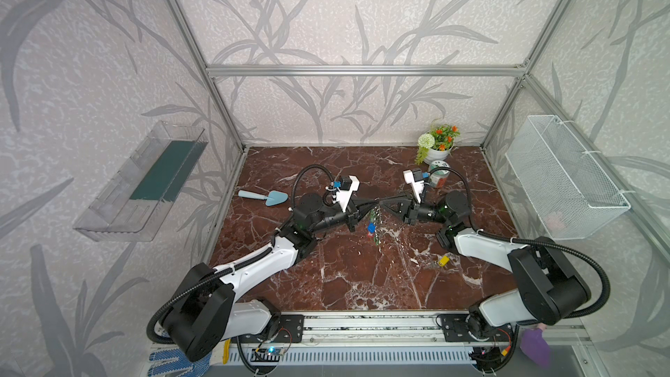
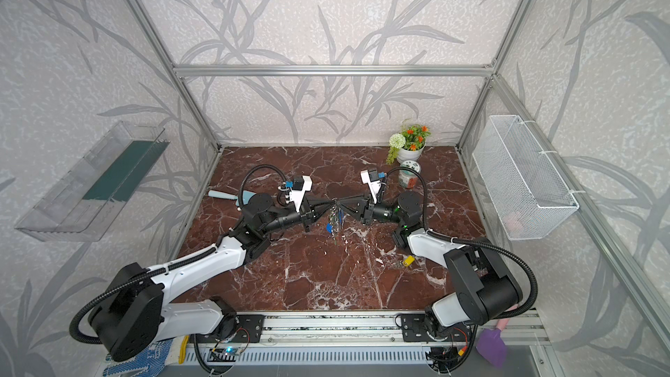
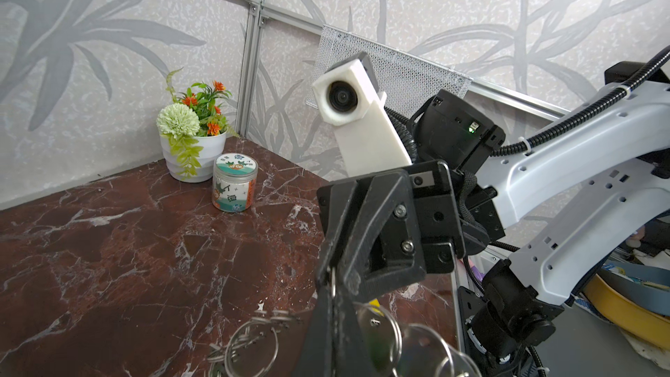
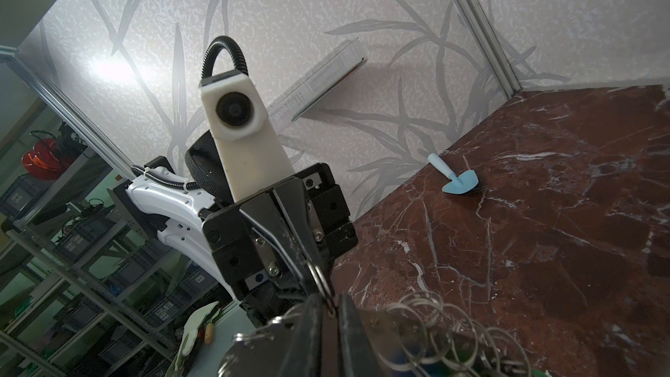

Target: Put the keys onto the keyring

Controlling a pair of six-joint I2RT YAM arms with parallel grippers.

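— Left wrist view: what is biggest?
— The dark red marbled bench (image 3: 119, 255). Above it the black right tool (image 3: 333, 277) has its jaws almost together on the wire of the large thin grey metal keyring (image 1: 375, 217).
— And the black left tool (image 4: 314, 267)?
— Pinched fully closed on that same wire, tip to tip with its partner, in front and left of the white ribbed flowerpot (image 1: 439, 157).
— Smaller things?
— A pale blue trowel (image 1: 266, 197) lies far left of the flowerpot. The keyring hangs between both tools, coloured tags (image 1: 371, 228) dangling. The small silvery keys (image 1: 443, 260) with the yellow rectangular plastic tag lie on the bench straight in front of the flowerpot, well apart from it.
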